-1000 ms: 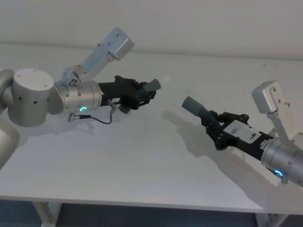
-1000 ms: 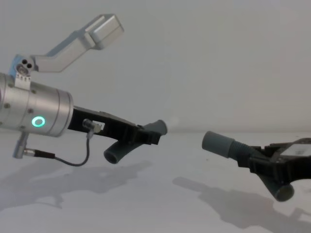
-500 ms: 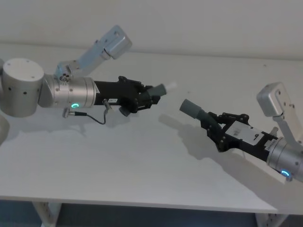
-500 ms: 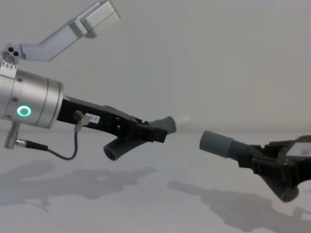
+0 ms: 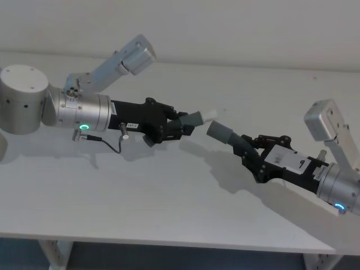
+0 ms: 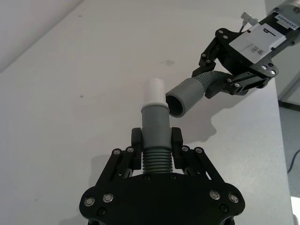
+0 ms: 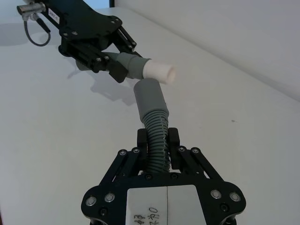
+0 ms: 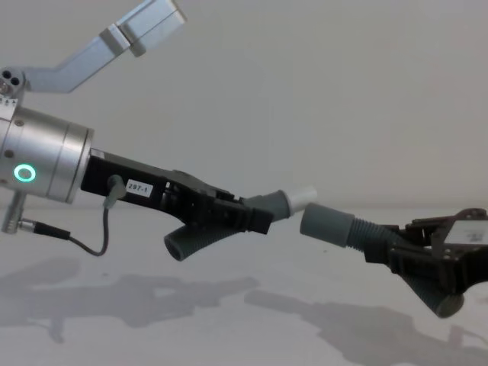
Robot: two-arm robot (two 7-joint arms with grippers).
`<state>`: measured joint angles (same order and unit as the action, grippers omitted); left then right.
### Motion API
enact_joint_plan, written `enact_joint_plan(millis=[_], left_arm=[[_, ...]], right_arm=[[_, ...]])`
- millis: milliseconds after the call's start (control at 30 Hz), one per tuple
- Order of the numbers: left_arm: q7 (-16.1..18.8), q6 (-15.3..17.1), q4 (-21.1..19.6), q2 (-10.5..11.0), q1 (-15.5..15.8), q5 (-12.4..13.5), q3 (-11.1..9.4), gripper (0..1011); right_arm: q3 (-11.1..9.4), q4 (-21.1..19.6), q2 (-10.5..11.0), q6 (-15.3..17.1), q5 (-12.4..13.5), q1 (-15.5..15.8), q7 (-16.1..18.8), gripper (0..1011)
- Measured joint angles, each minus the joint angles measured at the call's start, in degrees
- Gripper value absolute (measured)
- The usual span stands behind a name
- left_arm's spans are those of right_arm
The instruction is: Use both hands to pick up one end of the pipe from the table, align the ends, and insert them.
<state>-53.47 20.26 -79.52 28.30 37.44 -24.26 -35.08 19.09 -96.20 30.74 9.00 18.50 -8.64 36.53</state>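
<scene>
Aligning step; both pieces aloft over matte white table. Jaws: left black two-fingered gripper clamped on dark-grey ribbed hose behind whitish-tipped narrow cuff; right black gripper clamped on second ribbed hose. Wide grey sleeve just beside tip, offset, not entered. Next: line up axes, push together.

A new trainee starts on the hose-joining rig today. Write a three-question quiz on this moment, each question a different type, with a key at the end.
1. True or false: the white tip is already inside the wide grey sleeve.
2. Which gripper holds the white-tipped hose piece? A) left gripper B) right gripper C) neither
3. Fill in: the right gripper's fingers are ___ on the ribbed part of the sleeved hose piece.
Key: 1 false, the tip is outside, close by the sleeve's mouth; 2 A; 3 shut.
</scene>
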Motion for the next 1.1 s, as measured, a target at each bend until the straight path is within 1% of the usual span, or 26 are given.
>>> enact_joint_plan(millis=[167, 567, 700, 1100], left_arm=[[-1.1, -0.1, 0.5, 0.4, 0.6, -0.2, -0.6, 353], [-1.8, -0.2, 1.3, 1.1, 1.5, -0.2, -1.6, 353], [-2.6, -0.3, 1.6, 1.2, 2.0, -0.2, -2.1, 353], [-3.6, -0.2, 1.5, 1.7, 2.3, -0.8, -3.2, 353]], right_arm=[[0.3, 0.2, 0.4, -0.4, 0.3, -0.3, 0.6, 256], [0.9, 1.0, 1.7, -1.4, 1.4, -0.8, 2.3, 256], [1.1, 1.3, 2.1, -1.7, 1.8, -1.1, 3.0, 256], [1.8, 2.0, 3.3, -2.2, 3.0, -1.8, 5.0, 256]])
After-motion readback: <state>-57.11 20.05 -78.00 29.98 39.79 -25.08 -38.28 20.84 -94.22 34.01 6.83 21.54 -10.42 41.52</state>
